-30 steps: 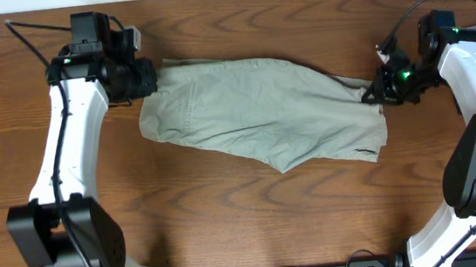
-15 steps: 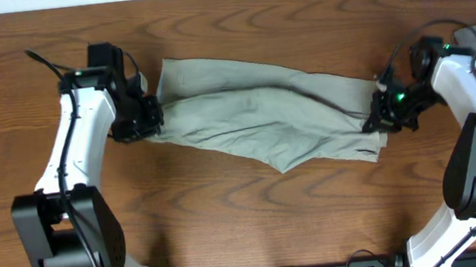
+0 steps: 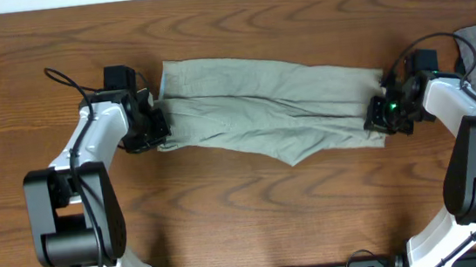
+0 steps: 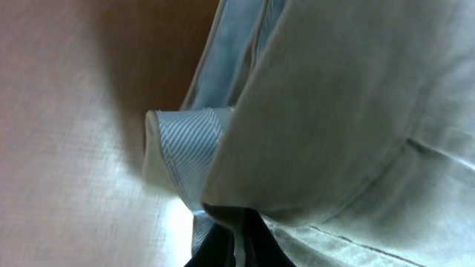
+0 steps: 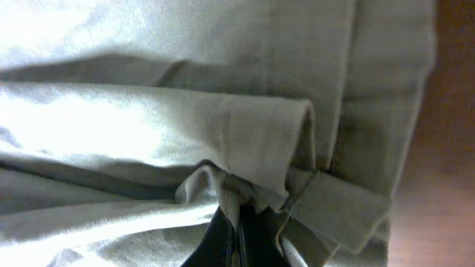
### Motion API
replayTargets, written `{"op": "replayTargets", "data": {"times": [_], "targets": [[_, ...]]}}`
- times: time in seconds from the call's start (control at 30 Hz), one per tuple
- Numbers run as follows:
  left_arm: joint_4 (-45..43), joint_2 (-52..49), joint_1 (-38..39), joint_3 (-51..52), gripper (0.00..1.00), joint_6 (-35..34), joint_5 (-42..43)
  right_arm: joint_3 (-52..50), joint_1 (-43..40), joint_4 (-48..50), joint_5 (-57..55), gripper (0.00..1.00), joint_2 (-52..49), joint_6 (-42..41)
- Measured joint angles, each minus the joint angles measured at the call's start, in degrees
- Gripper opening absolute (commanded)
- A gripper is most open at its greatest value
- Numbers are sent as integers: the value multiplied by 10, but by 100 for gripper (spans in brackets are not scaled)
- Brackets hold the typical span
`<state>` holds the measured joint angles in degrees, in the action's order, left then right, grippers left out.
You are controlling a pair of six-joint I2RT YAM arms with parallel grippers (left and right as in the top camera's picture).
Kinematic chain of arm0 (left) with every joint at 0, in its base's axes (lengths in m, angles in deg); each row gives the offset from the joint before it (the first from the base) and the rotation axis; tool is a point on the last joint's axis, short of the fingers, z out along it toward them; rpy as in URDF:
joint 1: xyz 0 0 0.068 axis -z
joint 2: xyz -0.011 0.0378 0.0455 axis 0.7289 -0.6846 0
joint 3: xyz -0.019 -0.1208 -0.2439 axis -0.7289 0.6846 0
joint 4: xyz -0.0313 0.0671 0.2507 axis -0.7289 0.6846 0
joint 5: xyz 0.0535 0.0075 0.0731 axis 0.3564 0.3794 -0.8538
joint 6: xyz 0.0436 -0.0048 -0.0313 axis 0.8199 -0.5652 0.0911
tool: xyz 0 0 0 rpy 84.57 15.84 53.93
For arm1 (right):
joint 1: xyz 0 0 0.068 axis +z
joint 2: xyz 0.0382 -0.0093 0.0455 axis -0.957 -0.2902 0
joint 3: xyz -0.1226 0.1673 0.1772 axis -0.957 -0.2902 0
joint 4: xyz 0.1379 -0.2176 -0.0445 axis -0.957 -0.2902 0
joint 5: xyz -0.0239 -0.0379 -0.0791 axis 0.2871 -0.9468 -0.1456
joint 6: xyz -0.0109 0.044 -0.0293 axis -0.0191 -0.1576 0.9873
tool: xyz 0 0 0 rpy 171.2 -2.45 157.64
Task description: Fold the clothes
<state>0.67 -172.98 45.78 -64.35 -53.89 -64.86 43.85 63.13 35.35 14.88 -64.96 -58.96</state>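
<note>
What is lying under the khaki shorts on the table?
Only wooden table shows around the shorts. They are doubled over lengthwise, so their own lower layer lies beneath the top one. The left gripper and right gripper pinch the ends. Anything else underneath is covered.

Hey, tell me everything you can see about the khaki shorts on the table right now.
The shorts are pale khaki-green, cotton by the look of it, and lie stretched sideways across the middle of the wooden table. A long fold and several creases run along their length. A lighter, finely striped lining shows at the left end. The left claw is shut on that end and the right claw is shut on the opposite end. The lower edge droops to a point on the table.
</note>
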Motion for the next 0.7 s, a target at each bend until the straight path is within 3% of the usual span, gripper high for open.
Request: {"op": "replayTargets", "data": {"times": [0.43, 0.7], "targets": [[-238, -68, 5, -1, 6, -2, 34, -9, 1, 208, -28, 1, -15, -10], [-307, -88, 7, -3, 6, -2, 43, -12, 7, 291, -53, 1, -21, -16]]}}
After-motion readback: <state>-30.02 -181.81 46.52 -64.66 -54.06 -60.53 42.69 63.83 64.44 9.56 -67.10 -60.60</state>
